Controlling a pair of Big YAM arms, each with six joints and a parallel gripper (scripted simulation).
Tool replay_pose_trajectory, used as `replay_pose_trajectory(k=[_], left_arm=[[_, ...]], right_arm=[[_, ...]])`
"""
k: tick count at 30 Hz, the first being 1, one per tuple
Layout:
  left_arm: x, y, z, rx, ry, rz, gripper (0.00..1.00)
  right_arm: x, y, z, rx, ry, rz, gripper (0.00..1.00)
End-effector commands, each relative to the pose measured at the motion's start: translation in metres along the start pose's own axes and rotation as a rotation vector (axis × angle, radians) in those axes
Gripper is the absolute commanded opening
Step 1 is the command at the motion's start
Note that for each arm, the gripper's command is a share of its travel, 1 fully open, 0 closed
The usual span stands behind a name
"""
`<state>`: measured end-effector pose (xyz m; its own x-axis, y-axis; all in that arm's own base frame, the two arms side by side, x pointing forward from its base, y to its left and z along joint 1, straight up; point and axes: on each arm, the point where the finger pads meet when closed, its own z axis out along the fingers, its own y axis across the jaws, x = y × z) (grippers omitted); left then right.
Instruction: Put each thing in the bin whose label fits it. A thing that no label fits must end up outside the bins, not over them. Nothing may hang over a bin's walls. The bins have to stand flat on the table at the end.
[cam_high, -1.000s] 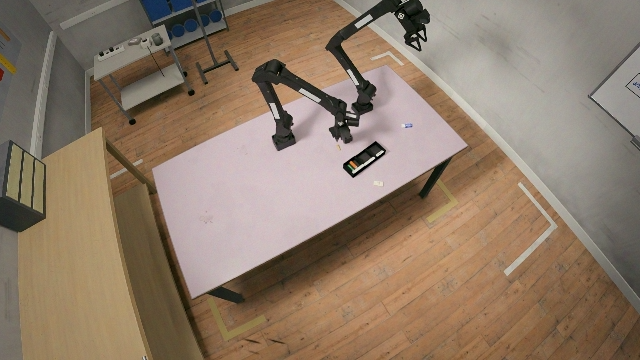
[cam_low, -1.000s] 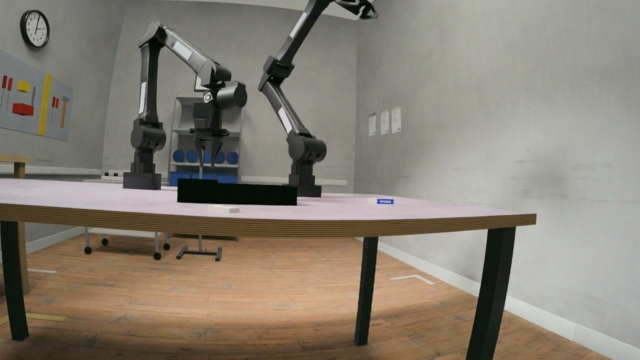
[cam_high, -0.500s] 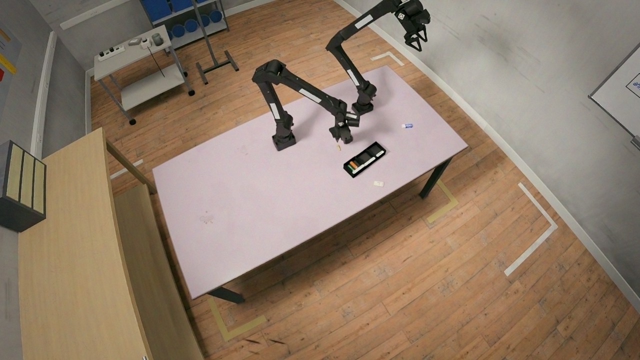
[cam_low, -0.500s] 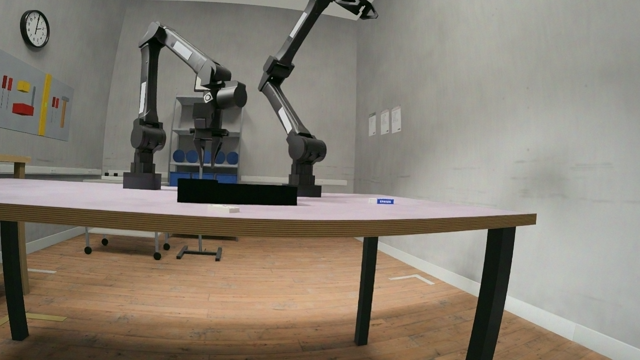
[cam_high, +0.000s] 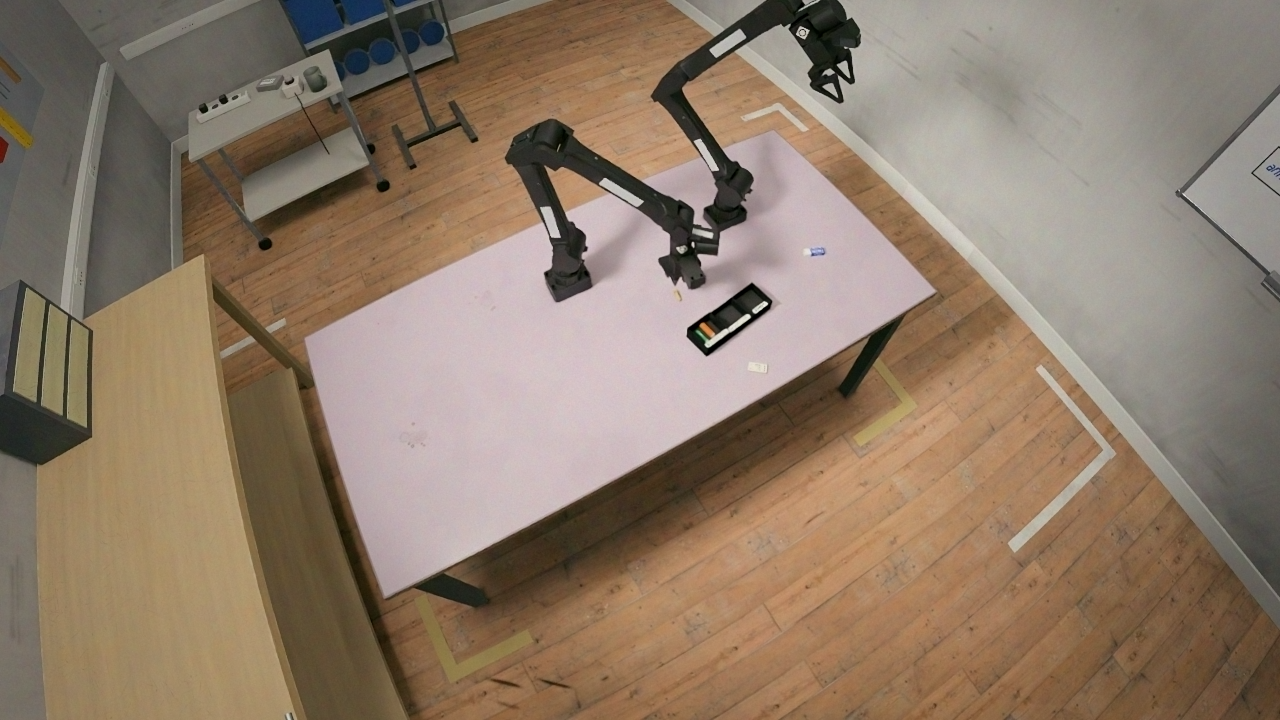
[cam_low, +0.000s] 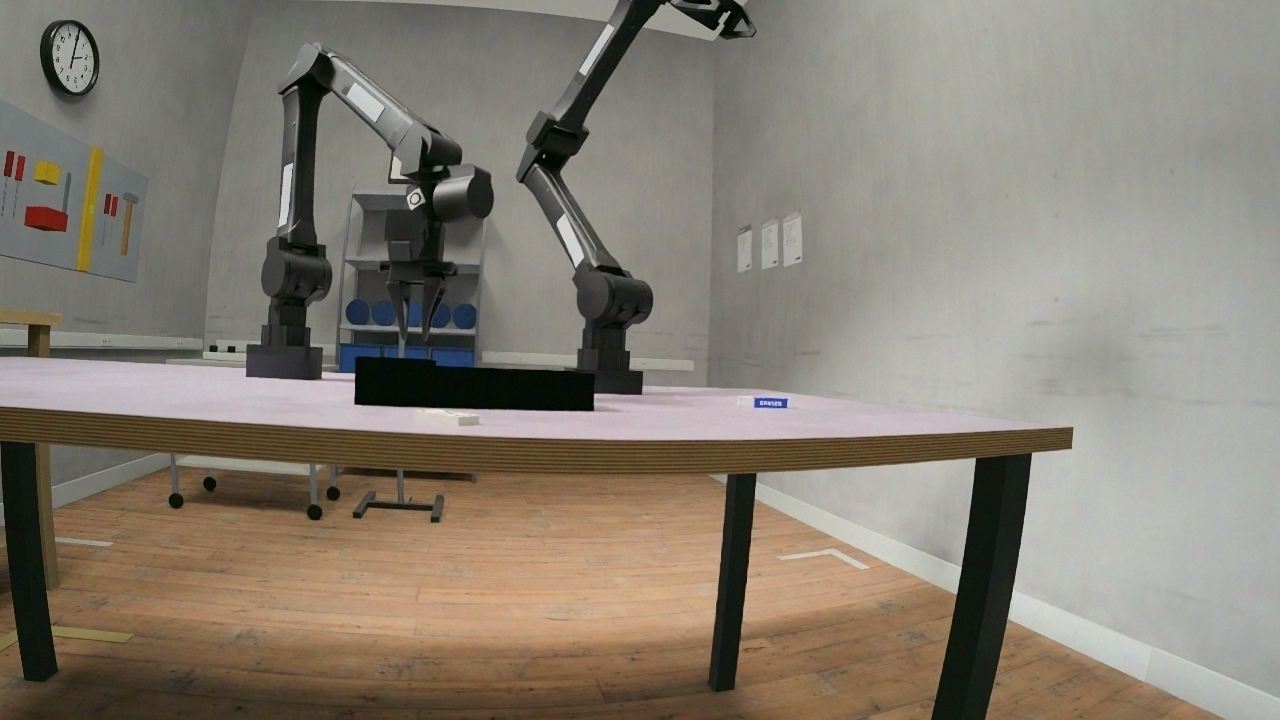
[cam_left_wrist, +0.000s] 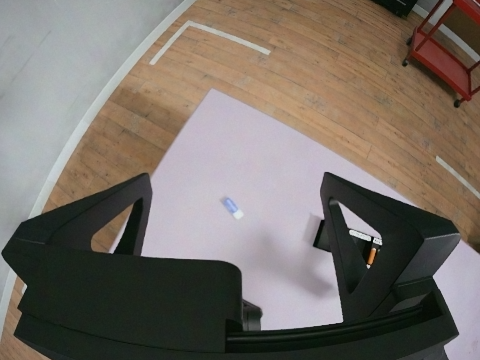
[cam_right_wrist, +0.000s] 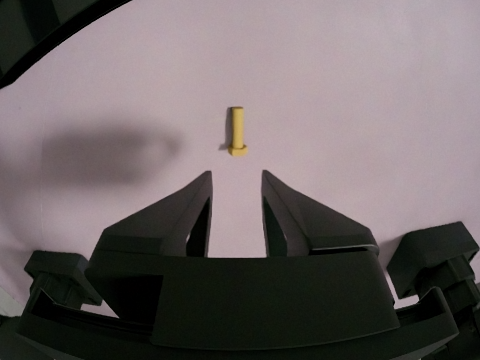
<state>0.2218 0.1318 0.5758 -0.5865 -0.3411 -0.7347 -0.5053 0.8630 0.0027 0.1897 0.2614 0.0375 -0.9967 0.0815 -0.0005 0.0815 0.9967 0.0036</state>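
A small yellow bolt (cam_right_wrist: 237, 131) (cam_high: 677, 294) lies on the pink table just ahead of my right gripper (cam_right_wrist: 236, 180) (cam_high: 682, 279) (cam_low: 418, 333). That gripper hangs low over the table, its fingers a little apart with nothing between them. A black divided bin (cam_high: 691, 334) (cam_low: 474, 386) (cam_left_wrist: 319, 235) stands flat beside it. An orange battery (cam_high: 706, 329) (cam_left_wrist: 371, 256) and a green one lie in its end compartment. My left gripper (cam_high: 832, 89) (cam_low: 729, 22) (cam_left_wrist: 236, 182) is wide open and empty, raised high beyond the table's far corner.
A blue and white eraser (cam_high: 812, 252) (cam_low: 762, 402) (cam_left_wrist: 232, 208) lies alone towards the table's right end. A small white tile (cam_high: 757, 366) (cam_low: 445, 416) lies in front of the bin near the table's front edge.
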Motion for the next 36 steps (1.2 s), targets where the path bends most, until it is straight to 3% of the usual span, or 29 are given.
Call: replay_pose_trajectory(k=[1, 13, 15, 20, 22, 26, 29, 36], left_arm=[[-0.01, -0.004, -0.029, 0.006, -0.062, 0.002, 1.0], [-0.01, -0.004, -0.029, 0.006, -0.062, 0.002, 1.0], [-0.01, -0.004, -0.029, 0.006, -0.062, 0.002, 1.0], [-0.01, -0.004, -0.029, 0.006, -0.062, 0.002, 1.0], [-0.01, -0.004, -0.029, 0.006, -0.062, 0.002, 1.0], [-0.01, -0.004, -0.029, 0.006, -0.062, 0.002, 1.0], [-0.01, -0.004, -0.029, 0.006, -0.062, 0.002, 1.0], [-0.01, -0.004, -0.029, 0.006, -0.062, 0.002, 1.0]], right_arm=[[-0.006, -0.001, 0.013, 0.004, -0.001, 0.015, 0.29], [-0.006, 0.001, 0.058, 0.005, -0.001, 0.018, 0.29], [-0.015, 0.016, 0.051, -0.022, -0.017, 0.018, 0.29], [-0.01, 0.008, 0.051, -0.028, -0.021, 0.018, 0.29], [-0.005, 0.001, 0.065, 0.004, -0.001, 0.018, 0.29], [-0.004, 0.0, 0.071, 0.005, 0.0, 0.018, 0.29], [-0.012, 0.015, 0.058, -0.035, -0.024, 0.018, 0.29], [-0.008, 0.011, 0.06, -0.028, -0.02, 0.016, 0.29]])
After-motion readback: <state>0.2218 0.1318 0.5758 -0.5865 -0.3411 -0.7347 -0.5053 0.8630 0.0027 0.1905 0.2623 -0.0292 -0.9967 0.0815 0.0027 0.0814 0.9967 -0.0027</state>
